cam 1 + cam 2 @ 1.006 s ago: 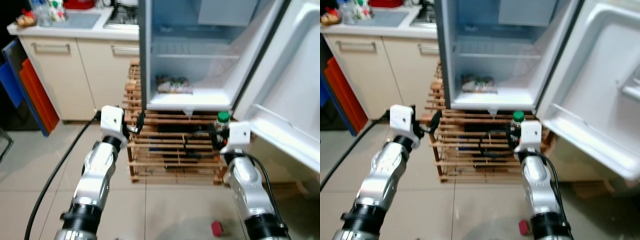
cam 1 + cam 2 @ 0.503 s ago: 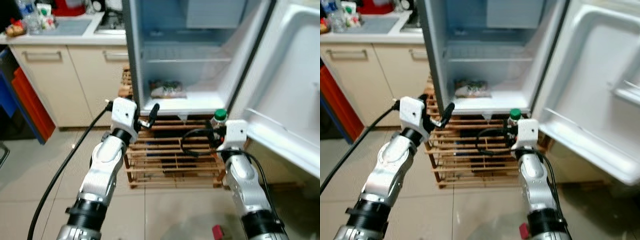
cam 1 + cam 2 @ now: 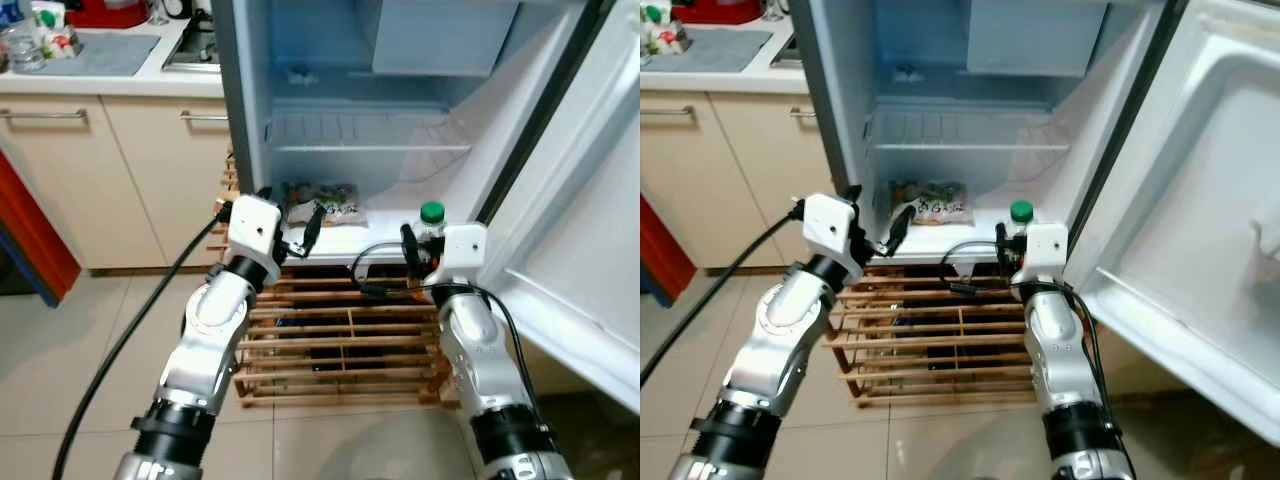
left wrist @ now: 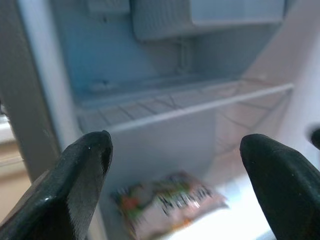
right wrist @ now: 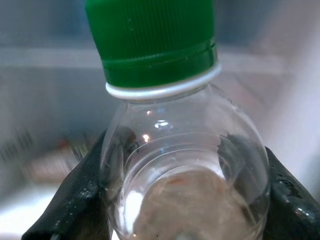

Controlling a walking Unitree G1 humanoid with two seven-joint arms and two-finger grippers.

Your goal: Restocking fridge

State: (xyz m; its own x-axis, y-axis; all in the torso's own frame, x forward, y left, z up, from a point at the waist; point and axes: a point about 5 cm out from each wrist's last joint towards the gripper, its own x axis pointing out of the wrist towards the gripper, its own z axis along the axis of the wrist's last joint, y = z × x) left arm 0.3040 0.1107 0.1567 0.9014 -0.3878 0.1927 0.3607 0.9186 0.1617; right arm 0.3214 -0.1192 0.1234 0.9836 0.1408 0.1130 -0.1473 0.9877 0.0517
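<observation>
Across the upper half of the left eye view I see the fridge (image 3: pixel 250 120) with its door (image 3: pixel 590 230) swung wide to the right edge of the frame. Its inside holds a wire shelf (image 3: pixel 365 135) with nothing on it that I can make out, and on the floor of the compartment, centre-left, lies one printed food packet (image 3: pixel 320 203); its label is too blurred for me to read in any view. Below the fridge, in the lower centre, stands a wooden slatted rack (image 3: pixel 340 340); dark things sit inside it that I cannot identify. At upper left runs a kitchen counter (image 3: pixel 100 75) with cabinets, its far end cut off by the frame.

My right gripper (image 3: pixel 420 245) sits just right of centre, at the front lip of the compartment, its fingers (image 5: pixel 75 200) closed around the shoulders of a bottle (image 5: pixel 185 180). That bottle is clear plastic with a ribbed green cap and a white ring beneath it, upright; its lower body is hidden by the gripper.

My left gripper (image 4: pixel 175 165) is centre-left, facing the packet, fingers spread wide and holding nothing.
</observation>
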